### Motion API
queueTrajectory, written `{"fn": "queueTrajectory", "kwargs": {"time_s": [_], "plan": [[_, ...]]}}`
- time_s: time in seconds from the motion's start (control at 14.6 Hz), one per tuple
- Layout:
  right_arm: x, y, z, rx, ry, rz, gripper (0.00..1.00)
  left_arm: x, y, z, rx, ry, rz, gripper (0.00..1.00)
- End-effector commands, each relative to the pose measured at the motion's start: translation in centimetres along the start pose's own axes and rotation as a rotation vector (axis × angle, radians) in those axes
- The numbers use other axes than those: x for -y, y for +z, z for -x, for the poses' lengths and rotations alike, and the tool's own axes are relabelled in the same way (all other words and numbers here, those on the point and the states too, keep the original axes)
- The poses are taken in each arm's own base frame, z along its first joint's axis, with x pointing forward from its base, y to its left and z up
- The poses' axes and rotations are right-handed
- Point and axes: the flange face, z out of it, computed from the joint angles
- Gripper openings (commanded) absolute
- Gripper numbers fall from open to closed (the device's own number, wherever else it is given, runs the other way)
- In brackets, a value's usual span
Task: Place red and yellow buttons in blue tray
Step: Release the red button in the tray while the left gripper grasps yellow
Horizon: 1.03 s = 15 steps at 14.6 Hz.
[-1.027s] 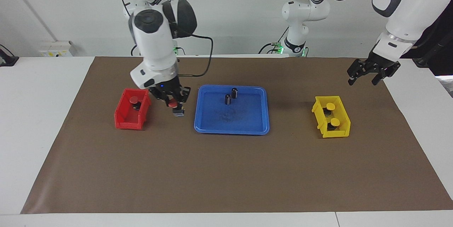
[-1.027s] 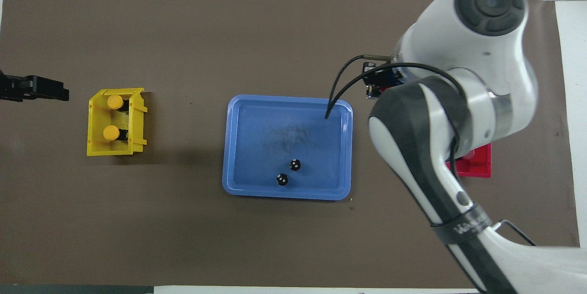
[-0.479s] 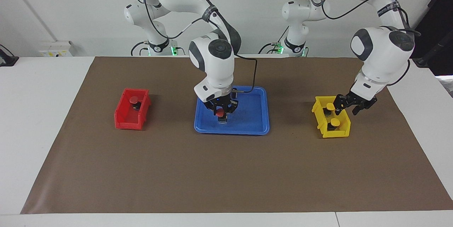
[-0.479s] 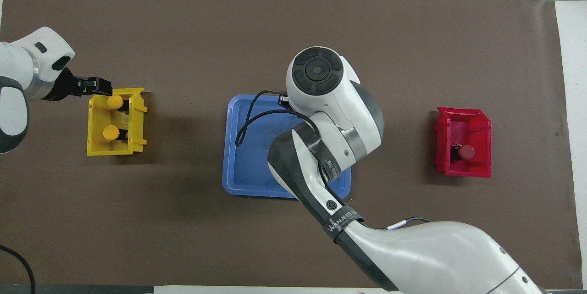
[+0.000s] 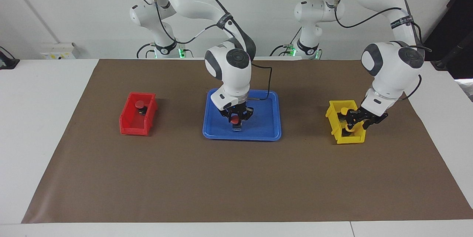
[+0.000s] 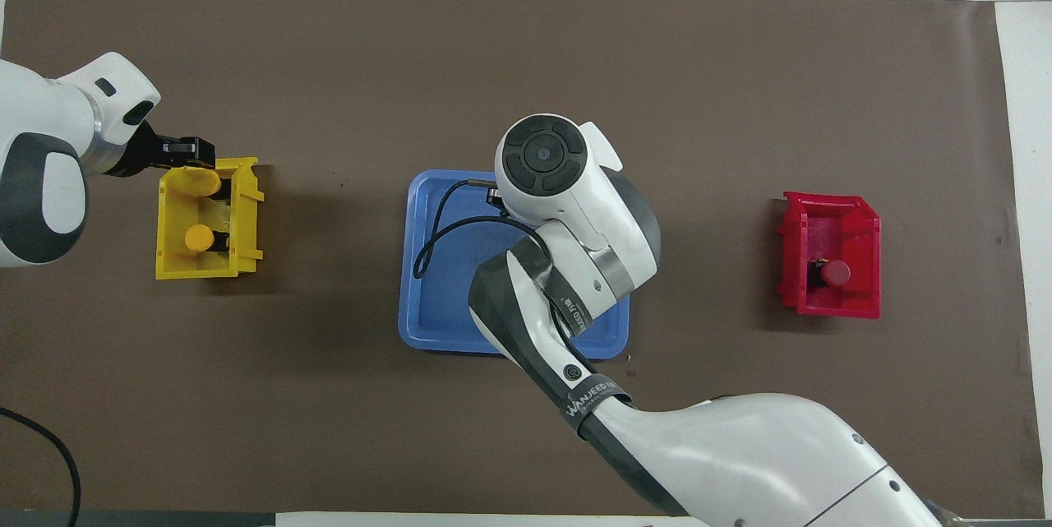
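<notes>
My right gripper (image 5: 235, 118) is shut on a red button (image 5: 235, 121) and holds it low in the blue tray (image 5: 266, 126); I cannot tell if its base touches the floor. In the overhead view the arm hides both. The other red button (image 5: 139, 104) sits in the red bin (image 5: 136, 122). My left gripper (image 5: 354, 121) is still above the yellow bin (image 5: 334, 124), open, coming down toward the yellow button (image 6: 207, 181) farther from the robots. The nearer yellow button (image 6: 197, 238) stands free in the bin.
The red bin (image 6: 830, 297) stands toward the right arm's end of the brown mat, the yellow bin (image 6: 168, 264) toward the left arm's end, the tray (image 6: 427, 297) between them. The right arm hides the two dark cylinders in the tray.
My right gripper carried the red button from beside the red bin over the tray and lowered it. My left gripper came from the mat's end down over the yellow bin.
</notes>
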Motion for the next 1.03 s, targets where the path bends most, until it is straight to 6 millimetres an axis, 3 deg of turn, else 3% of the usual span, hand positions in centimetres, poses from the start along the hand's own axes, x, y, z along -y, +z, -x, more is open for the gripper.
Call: {"fn": "queueTrajectory", "kwargs": {"time_s": [0.0,0.27,0.41,0.55,0.62,0.68,0.75,0.82,0.89,0.96], "plan": [[-0.4,-0.4,1.0,-0.015,0.013,-0.006,0.53,0.4,1.8,1.2,0.011,0.004,-0.01,0.61],[-0.1,-3.7,-0.7,-0.047,0.025,-0.036,0.66,0.6,2.6,1.6,0.005,-0.001,-0.012,0.61],[-2.8,-6.6,-3.5,-0.041,0.058,-0.014,0.66,0.7,3.0,1.9,0.008,-0.003,-0.012,0.61],[-9.7,-11.1,-6.0,-0.048,0.031,-0.022,0.66,0.5,3.2,1.9,0.009,0.001,-0.012,0.61],[-13.6,-12.6,-6.3,-0.038,0.009,-0.015,0.66,0.5,3.5,2.0,0.014,0.001,-0.012,0.61],[-17.7,-12.9,-6.1,-0.02,-0.014,-0.006,0.66,0.4,3.7,2.1,0.015,0.002,-0.011,0.59],[-21.3,-13.3,-5.6,-0.014,-0.034,-0.007,0.66,0.4,3.6,2.0,0.015,-0.003,-0.011,0.38],[-25.5,-13.2,-5.0,0.004,-0.064,-0.002,0.66,0.2,3.5,1.9,0.014,0.003,-0.012,0.1],[-29.5,-12.8,-4.3,0.022,-0.101,-0.003,0.66,0.2,3.3,1.8,0.017,0.013,-0.011,0.01],[-33.1,-12.3,-3.8,0.025,-0.137,-0.01,0.66,0.2,3.0,1.6,0.019,0.014,-0.011,0.01]]}}
